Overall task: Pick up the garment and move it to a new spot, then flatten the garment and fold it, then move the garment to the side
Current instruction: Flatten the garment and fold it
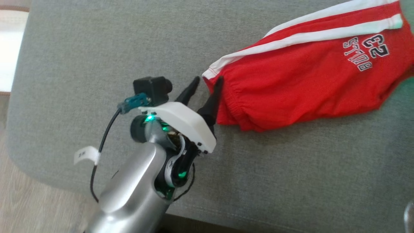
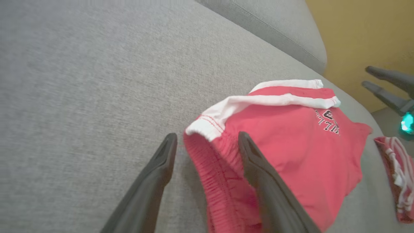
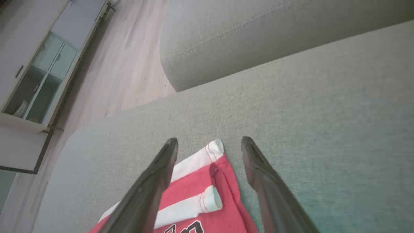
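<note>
A pair of red fabric shorts (image 1: 307, 74) with white side stripes and black-and-white lettering is seen lying on a wide grey woven sofa seat (image 1: 97, 48), toward the upper right of the head view. The shorts are loosely bunched rather than flat. The gathered elastic waistband is turned toward the left tool (image 1: 208, 79), whose two long dark fingers are held well apart.

In the left wrist view the left tool (image 2: 207, 137) is shown spread wide at the waistband end of the shorts (image 2: 291, 145). One finger is placed over the bare seat (image 2: 81, 81) just beside the cloth, the other is seen across the red fabric, and the white-trimmed corner is found between them. Nothing is pinched by it; whether the fabric is touched cannot be told.

The right tool (image 3: 210, 140) is likewise seen fully spread, with a white-striped corner of the shorts (image 3: 200, 194) lying between its fingers on the seat (image 3: 323, 113). No cloth is clamped there either. The same tool (image 2: 366, 76) is also caught at the right edge of the left wrist view, beyond the far end of the shorts, against a yellow wall (image 2: 355, 32).

A second, smaller red-and-white piece of cloth (image 2: 393, 171) is seen on the seat just beside the shorts, apart from them. A grey backrest cushion (image 3: 258, 38), a pale wooden floor (image 3: 136, 64) and a white cabinet with glass doors (image 3: 42, 74) are shown in the right wrist view.
</note>
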Tool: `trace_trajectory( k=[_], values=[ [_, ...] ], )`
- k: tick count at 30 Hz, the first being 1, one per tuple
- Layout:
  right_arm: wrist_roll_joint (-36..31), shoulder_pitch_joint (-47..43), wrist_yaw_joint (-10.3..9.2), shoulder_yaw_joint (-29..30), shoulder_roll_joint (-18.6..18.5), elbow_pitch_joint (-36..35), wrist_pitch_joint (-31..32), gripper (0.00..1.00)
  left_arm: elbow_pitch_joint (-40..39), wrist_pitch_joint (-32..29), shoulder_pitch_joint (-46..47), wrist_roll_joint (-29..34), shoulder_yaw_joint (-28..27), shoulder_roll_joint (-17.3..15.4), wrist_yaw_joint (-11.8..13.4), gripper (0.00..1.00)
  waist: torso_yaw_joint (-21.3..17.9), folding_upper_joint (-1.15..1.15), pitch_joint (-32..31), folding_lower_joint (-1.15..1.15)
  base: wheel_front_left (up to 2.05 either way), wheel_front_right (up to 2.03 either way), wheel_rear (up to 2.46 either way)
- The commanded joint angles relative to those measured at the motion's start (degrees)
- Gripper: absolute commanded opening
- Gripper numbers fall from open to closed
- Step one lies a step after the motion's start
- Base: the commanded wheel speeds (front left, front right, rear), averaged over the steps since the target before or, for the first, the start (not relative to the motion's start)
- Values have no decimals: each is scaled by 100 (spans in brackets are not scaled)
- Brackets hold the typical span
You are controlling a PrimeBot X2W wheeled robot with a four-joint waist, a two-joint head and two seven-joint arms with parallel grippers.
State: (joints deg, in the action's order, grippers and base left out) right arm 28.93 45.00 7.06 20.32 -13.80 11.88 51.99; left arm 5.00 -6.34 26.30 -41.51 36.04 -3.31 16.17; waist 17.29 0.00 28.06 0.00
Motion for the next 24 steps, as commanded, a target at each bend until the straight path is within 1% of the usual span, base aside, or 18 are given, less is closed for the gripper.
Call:
trace_trajectory(
  k=[1, 7, 10, 13, 16, 19, 24],
  values=[
    [28, -67, 43, -189, -127, -331, -16, 100, -254, 120, -15, 131, -185, -158, 64, 100, -59, 0, -9, 0, 0, 0, 0],
    [201, -1105, 43, -944, -620, -854, 106, 100, -728, 950, -383, 836, -149, -342, 480, 100, -172, 0, -41, 0, 0, 0, 0],
    [196, -1408, 43, -1126, -789, -896, 58, 100, -824, 1393, -572, 1169, -47, -348, 640, 100, -153, 0, -50, 0, 0, 0, 0],
    [135, -1483, 43, -1193, -895, -823, 14, 100, -764, 1760, -698, 1466, 64, -356, 745, 100, -73, 0, -31, 0, 0, 0, 0],
    [-10, -1373, 43, -1171, -968, -653, -21, 100, -758, 1987, -803, 1649, 116, -295, 796, 100, 14, 0, 11, 0, 0, 0, 0],
    [-219, -1197, 43, -1158, -1006, -397, -26, 100, -751, 2087, -899, 1789, 156, -228, 785, 100, 113, 0, 46, 0, 0, 0, 0],
    [-435, -1087, 43, -1356, -946, -5, 138, 100, -730, 2129, -1009, 1960, 74, -119, 735, 100, 212, 0, 46, 0, 0, 0, 0]
  ],
)
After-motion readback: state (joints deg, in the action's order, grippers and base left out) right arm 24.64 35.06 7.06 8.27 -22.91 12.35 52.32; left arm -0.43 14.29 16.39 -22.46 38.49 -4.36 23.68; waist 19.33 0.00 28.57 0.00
